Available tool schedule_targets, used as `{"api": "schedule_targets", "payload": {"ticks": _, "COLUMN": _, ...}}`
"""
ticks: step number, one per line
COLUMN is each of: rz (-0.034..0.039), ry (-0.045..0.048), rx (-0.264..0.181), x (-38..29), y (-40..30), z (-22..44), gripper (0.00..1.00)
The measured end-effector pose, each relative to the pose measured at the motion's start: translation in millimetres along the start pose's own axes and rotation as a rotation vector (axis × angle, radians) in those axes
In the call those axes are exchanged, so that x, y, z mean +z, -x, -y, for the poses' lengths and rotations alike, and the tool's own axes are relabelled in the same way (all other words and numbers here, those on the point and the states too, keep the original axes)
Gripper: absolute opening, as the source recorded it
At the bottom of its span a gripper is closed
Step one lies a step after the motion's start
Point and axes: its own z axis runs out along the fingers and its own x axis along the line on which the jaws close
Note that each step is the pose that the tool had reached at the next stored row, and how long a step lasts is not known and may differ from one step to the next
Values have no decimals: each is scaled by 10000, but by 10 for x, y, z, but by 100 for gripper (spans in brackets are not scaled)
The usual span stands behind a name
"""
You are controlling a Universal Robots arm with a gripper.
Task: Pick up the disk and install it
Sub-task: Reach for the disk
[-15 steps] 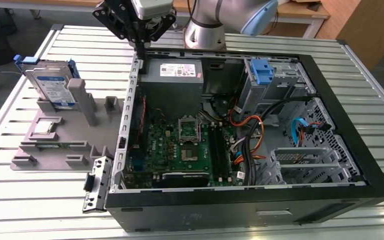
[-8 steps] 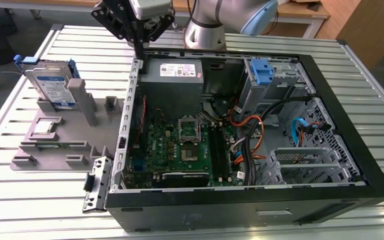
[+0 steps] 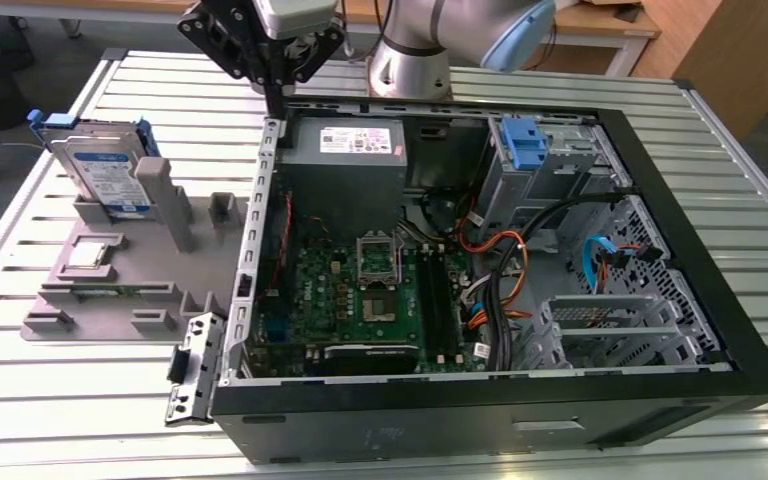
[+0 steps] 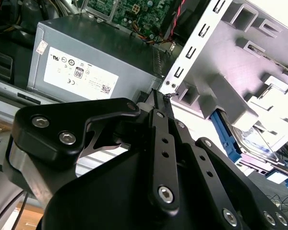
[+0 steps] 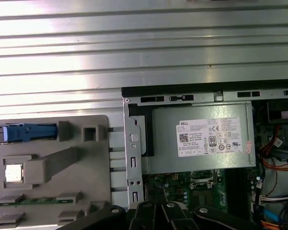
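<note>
The disk (image 3: 101,172), a silver drive with a white-and-blue label in a blue carrier, stands upright on edge in a slot of the grey fixture (image 3: 131,300) at the exterior view's left. It appears edge-on in the first wrist view (image 5: 29,132), and its blue frame shows in the second wrist view (image 4: 252,143). My gripper (image 3: 277,100) hangs over the back-left corner of the open computer case (image 3: 684,250), to the right of the disk and apart from it. In the second wrist view the black fingers (image 4: 159,103) meet at their tips, shut, with nothing between them.
The grey power supply (image 3: 357,150) lies right under the gripper inside the case. An upright blue latch (image 3: 523,145) and metal drive cages (image 3: 611,325) sit on the case's right side, amid cables. The fixture also holds a small square chip (image 3: 87,256). Slatted metal table (image 3: 64,400) all around.
</note>
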Motion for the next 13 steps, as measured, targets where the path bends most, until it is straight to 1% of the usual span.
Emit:
{"api": "schedule_targets", "payload": {"ticks": 8, "rz": 1, "ry": 0, "rx": -1, "x": 0, "y": -53, "z": 4, "gripper": 10}}
{"api": "schedule_targets", "payload": {"ticks": 13, "rz": 1, "ry": 0, "rx": -1, "x": 0, "y": -70, "z": 5, "gripper": 10}}
